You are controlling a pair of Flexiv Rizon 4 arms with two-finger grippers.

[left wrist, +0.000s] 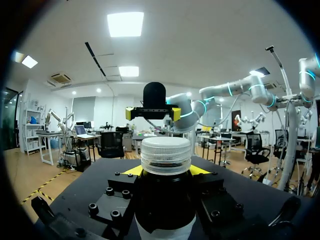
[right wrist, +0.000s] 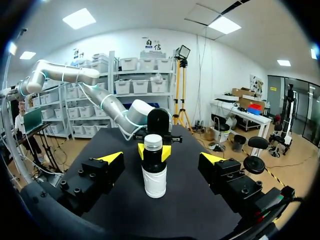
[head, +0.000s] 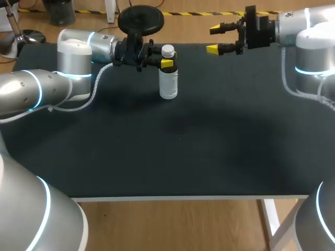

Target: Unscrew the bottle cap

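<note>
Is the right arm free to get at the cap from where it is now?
Probably yes. The cap stands clear above the left gripper, which grips the bottle just below it, and the open right gripper faces it with nothing between.

Bottle upright on bench, far side, about midway between left and right. Left claw clamped round its neck from the left. Right claw well apart to the right, fingers spread.
</note>
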